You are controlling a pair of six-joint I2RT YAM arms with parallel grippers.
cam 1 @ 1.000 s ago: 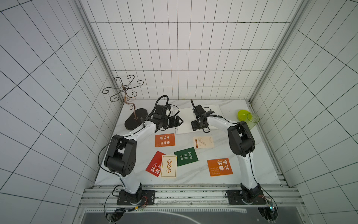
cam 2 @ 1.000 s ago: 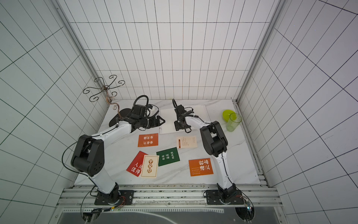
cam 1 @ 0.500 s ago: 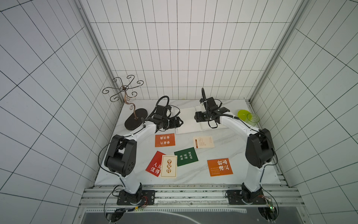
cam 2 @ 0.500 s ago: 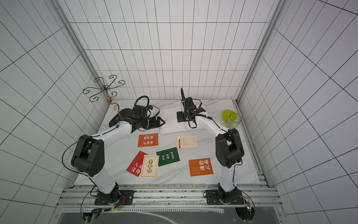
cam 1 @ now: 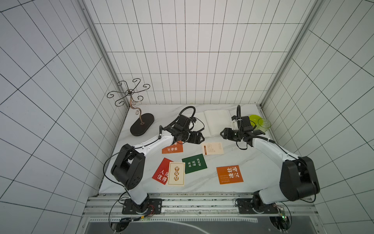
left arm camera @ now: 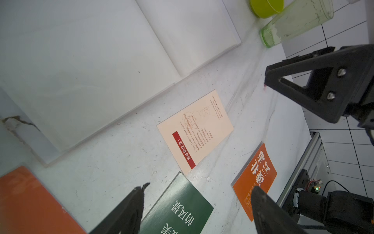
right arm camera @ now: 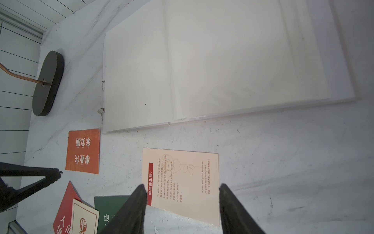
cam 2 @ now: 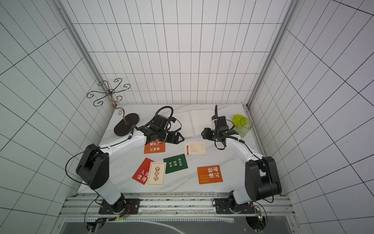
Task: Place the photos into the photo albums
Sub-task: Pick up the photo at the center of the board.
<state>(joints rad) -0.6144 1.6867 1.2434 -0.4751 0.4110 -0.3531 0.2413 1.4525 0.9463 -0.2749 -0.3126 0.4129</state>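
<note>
The photo album (cam 1: 217,121) lies open at the back of the table, white pages up, in both top views (cam 2: 200,123). Six photos lie flat in front of it: an orange one (cam 1: 172,149), a cream text card (cam 1: 212,148), a dark green one (cam 1: 194,163), a red one (cam 1: 162,171) under a cream card (cam 1: 176,173), and an orange one (cam 1: 229,174). My left gripper (cam 1: 199,138) stands open and empty above the green photo (left arm camera: 178,208). My right gripper (cam 1: 223,134) is open and empty, its fingers (right arm camera: 133,206) framing the cream text card (right arm camera: 182,182).
A black oval stand base (cam 1: 141,124) with a curled wire tree stands at the back left. A green bowl (cam 1: 254,118) and a clear green cup (cam 1: 264,124) sit at the back right corner. The two grippers face each other near the album's front edge.
The right arm swung out to the right; its gripper left the album pages and came up by the album's front right edge, jaws somewhat narrower. The left arm moved to the right.
</note>
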